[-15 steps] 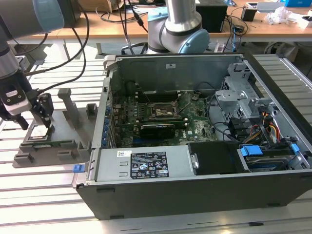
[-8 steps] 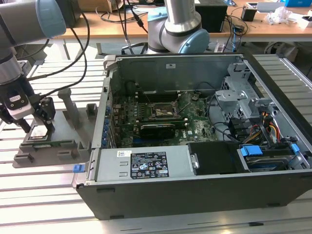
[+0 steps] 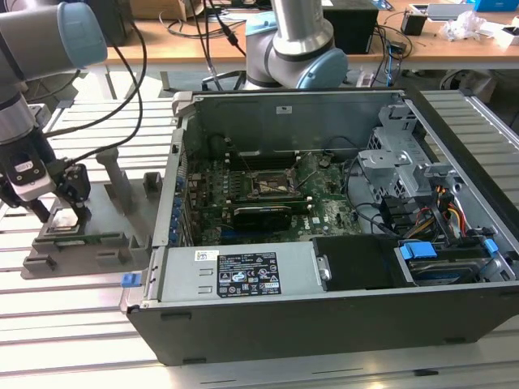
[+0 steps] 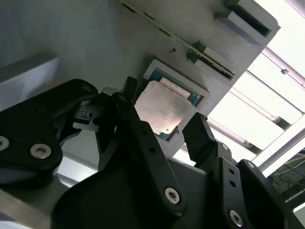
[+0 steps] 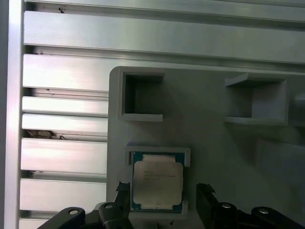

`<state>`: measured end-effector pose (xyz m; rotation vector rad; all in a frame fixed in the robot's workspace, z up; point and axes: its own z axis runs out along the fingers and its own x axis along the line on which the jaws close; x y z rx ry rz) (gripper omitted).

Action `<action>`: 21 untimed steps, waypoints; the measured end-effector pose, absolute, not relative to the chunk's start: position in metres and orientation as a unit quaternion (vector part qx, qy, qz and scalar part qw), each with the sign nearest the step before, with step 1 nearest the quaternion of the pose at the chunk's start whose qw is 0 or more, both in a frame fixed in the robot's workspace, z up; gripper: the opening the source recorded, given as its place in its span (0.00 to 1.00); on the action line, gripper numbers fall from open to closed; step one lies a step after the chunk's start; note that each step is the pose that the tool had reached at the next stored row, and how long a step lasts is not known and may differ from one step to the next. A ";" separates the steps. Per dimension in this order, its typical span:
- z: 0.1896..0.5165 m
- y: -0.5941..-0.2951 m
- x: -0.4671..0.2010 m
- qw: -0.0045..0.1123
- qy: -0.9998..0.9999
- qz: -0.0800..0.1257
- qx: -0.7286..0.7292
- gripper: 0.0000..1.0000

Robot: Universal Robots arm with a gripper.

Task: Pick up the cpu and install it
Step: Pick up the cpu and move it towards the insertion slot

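cpu (image 5: pixel 157 183): lies flat in a square recess of the grey holder (image 5: pixel 205 143), outside the computer case (image 3: pixel 324 324).
gripper (image 5: pixel 164 191): fingers spread apart, grasping nothing.
relation: the chip sits between the two fingertips, one on each side; whether they touch it, i cannot tell.
socket (image 3: pixel 272 185): well apart, inside the case.

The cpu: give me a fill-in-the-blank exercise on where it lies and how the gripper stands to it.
1. The cpu lies flat in a recess of the ____ holder.
2. The gripper hangs over it and its fingers are ____, one on each side of the chip.
3. In the exterior view, the holder stands on that view's ____ of the computer case.
Missing words: grey; open; left.
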<state>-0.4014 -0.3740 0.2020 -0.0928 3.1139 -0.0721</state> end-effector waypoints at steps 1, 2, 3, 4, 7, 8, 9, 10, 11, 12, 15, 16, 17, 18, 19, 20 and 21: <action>0.201 -0.374 -0.401 0.013 0.999 -0.023 -0.030 0.66; 0.200 -0.373 -0.401 0.013 0.999 -0.023 -0.030 0.66; 0.198 -0.372 -0.402 0.013 0.999 -0.023 -0.030 0.66; 0.195 -0.371 -0.403 0.013 0.999 -0.023 -0.030 0.66; 0.190 -0.368 -0.405 0.013 0.999 -0.023 -0.030 0.66; 0.189 -0.368 -0.406 0.013 0.999 -0.023 -0.030 0.66; 0.189 -0.367 -0.406 0.013 0.999 -0.023 -0.030 0.66; 0.189 -0.367 -0.406 0.013 0.999 -0.023 -0.030 0.66; 0.188 -0.367 -0.406 0.013 0.999 -0.023 -0.030 0.66; 0.188 -0.367 -0.406 0.013 0.999 -0.023 -0.030 0.66; 0.188 -0.367 -0.406 0.013 0.999 -0.023 -0.030 0.66; 0.188 -0.367 -0.406 0.013 0.999 -0.023 -0.030 0.64; 0.188 -0.367 -0.406 0.013 0.999 -0.023 -0.030 0.58; 0.188 -0.367 -0.406 0.013 0.999 -0.023 -0.030 0.58; 0.188 -0.367 -0.406 0.013 0.999 -0.023 -0.030 0.55; 0.188 -0.367 -0.406 0.013 0.999 -0.023 -0.030 0.55; 0.188 -0.367 -0.406 0.013 0.999 -0.023 -0.030 0.55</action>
